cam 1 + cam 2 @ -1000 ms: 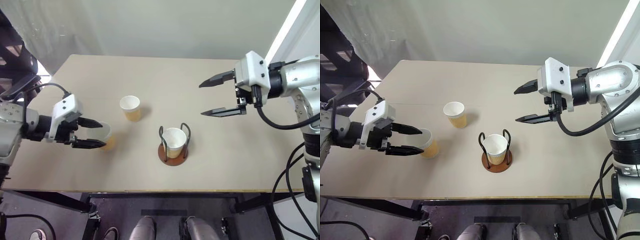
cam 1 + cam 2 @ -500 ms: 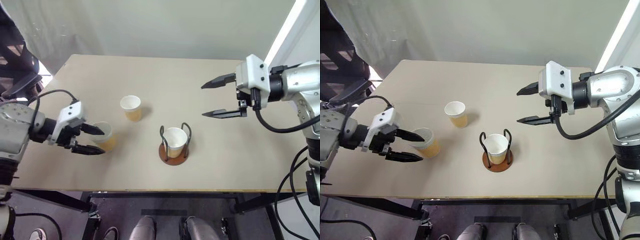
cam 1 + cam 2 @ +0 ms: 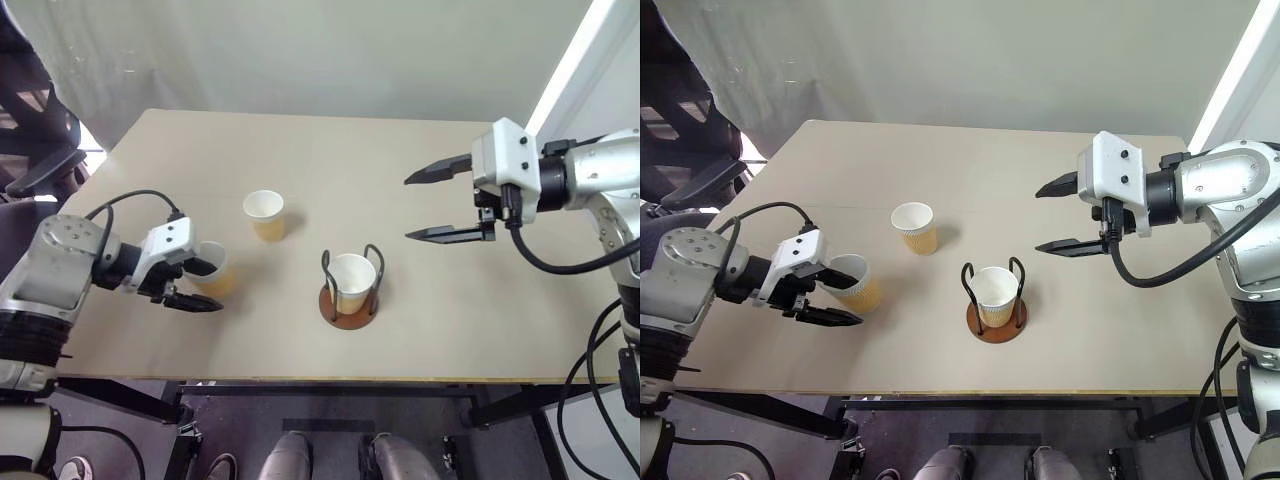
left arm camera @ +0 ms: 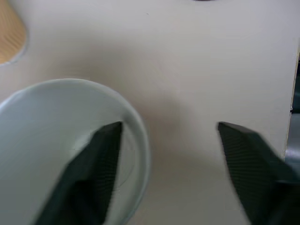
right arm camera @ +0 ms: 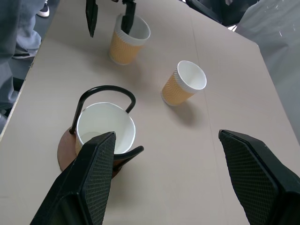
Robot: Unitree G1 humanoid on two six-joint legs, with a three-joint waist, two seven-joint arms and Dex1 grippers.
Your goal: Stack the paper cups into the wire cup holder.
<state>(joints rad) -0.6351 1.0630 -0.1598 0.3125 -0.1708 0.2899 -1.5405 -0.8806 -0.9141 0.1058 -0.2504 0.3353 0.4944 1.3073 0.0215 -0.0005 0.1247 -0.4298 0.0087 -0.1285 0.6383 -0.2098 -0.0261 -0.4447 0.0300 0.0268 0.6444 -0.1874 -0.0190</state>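
The left pincer [image 3: 837, 298] straddles a paper cup's [image 3: 853, 283] wall, one finger inside, not yet clamped. The right pincer [image 3: 1060, 215] hangs released above the counter [image 3: 980, 170], beyond the wire cup holder [image 3: 995, 297], which holds one cup. Another cup [image 3: 914, 227] stands between.

My cups [image 5: 128, 40] are tan-yellow with fine ribbing outside, white inside. The holder [image 3: 996, 318] has a reddish-brown base and black wire loops. My fingers [image 5: 255, 178] are black, cross-hatched. The table [image 3: 400, 170] is plain beige.
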